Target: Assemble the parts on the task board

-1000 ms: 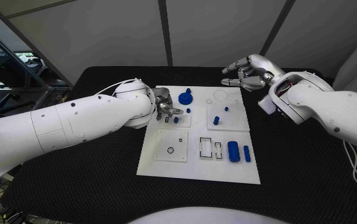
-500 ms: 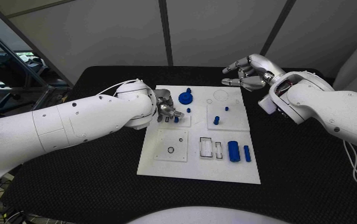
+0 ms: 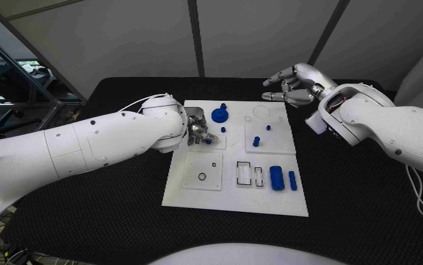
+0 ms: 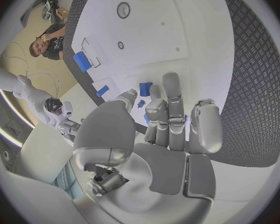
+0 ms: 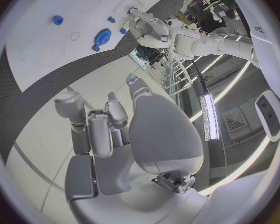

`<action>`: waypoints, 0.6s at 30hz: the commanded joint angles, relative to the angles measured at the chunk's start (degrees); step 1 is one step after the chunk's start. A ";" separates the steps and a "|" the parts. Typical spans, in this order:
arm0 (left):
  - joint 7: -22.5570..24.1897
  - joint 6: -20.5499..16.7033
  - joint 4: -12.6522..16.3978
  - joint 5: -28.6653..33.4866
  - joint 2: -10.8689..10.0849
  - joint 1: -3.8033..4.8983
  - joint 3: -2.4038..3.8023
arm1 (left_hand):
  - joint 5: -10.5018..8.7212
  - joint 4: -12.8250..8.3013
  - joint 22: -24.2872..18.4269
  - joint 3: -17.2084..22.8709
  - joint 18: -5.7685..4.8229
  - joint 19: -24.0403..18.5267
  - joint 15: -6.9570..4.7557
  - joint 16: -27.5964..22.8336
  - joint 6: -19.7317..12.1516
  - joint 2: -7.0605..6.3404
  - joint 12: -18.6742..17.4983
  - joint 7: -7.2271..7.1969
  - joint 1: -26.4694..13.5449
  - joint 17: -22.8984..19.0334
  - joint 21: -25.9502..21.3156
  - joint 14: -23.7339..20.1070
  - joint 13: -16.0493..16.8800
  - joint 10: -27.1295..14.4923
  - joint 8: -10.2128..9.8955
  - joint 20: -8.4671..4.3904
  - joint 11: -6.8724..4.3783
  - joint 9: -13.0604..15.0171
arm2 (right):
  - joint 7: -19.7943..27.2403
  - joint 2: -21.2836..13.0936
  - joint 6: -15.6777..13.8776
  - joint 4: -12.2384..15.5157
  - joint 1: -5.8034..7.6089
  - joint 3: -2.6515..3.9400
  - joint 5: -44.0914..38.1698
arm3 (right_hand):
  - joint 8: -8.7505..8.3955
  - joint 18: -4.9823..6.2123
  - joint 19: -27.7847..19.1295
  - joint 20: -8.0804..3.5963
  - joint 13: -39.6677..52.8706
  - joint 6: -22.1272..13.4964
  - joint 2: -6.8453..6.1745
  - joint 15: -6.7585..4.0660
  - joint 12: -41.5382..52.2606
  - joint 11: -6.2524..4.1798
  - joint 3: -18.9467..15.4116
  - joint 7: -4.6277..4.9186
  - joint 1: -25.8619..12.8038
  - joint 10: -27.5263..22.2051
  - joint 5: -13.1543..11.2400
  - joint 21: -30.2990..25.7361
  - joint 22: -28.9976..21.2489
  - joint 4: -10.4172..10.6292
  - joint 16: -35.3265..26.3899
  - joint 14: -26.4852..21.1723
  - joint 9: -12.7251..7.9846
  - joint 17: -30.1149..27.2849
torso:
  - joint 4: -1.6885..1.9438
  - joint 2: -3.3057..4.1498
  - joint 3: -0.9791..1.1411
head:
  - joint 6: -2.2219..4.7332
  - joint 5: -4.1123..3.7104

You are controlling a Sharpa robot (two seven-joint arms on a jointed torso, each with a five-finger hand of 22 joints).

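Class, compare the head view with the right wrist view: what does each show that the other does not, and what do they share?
Only the head view shows the two long blue pieces lying side by side on the near part of the white board, and the black table round the whole board. Only the right wrist view shows the right hand from behind its palm, fingers apart and holding nothing. Both show the round blue disc, the left hand reaching over the board, and small blue pegs standing on it.
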 commanded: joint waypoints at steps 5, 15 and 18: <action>-0.10 2.55 -0.17 0.17 0.17 0.04 -0.14 | 0.08 -0.08 0.41 -0.45 -0.18 -0.37 0.32 -0.21 -0.40 0.06 -0.26 -0.14 0.44 -0.05 -0.17 0.16 -0.06 -0.46 -0.34 0.20 -0.04 -0.08 | 0.10 0.11 0.43 -0.04 0.10 0.03 -0.12 | 0.20 0.34 -0.41 -0.19 -0.07 -0.37 -0.12 -0.45 -0.36 -0.11 0.06 -0.15 -0.46 -0.48 -0.01 -0.33 -0.06 0.27 -0.21 3.13 -0.06 3.28 | 0.03 0.00 -0.01 | -0.15 -0.07; -0.07 0.72 -0.51 0.17 0.30 0.04 -0.28 | 0.22 -0.12 0.31 -0.15 -0.12 -0.46 0.34 -0.24 -0.44 2.58 -0.29 -0.18 2.88 0.03 -0.43 0.19 -0.23 -0.64 -0.47 0.25 -0.06 -0.46 | 0.07 0.11 0.48 -0.04 0.10 0.03 -0.12 | 0.22 0.32 -0.35 -0.19 -0.03 -0.39 -0.05 -0.46 -0.29 -0.12 0.01 -0.16 -0.44 -0.44 0.06 -0.33 0.00 0.36 -0.24 3.13 -0.06 3.28 | 0.04 0.00 -0.04 | -0.14 -0.19; -0.04 0.16 -0.47 0.33 0.32 0.04 -0.28 | 0.26 -0.28 0.33 0.16 -0.12 -0.45 0.33 -0.28 -0.51 3.16 -0.27 -0.23 3.67 0.02 -0.47 0.19 -0.24 -0.66 -0.49 0.25 -0.09 -0.54 | 0.07 0.13 0.52 -0.09 0.10 0.03 -0.12 | 0.23 0.32 -0.34 -0.19 -0.03 -0.39 -0.05 -0.46 -0.28 -0.12 0.01 -0.16 -0.44 -0.44 0.07 -0.33 0.00 0.37 -0.24 3.13 -0.06 3.28 | 0.05 0.01 -0.04 | -0.17 -0.18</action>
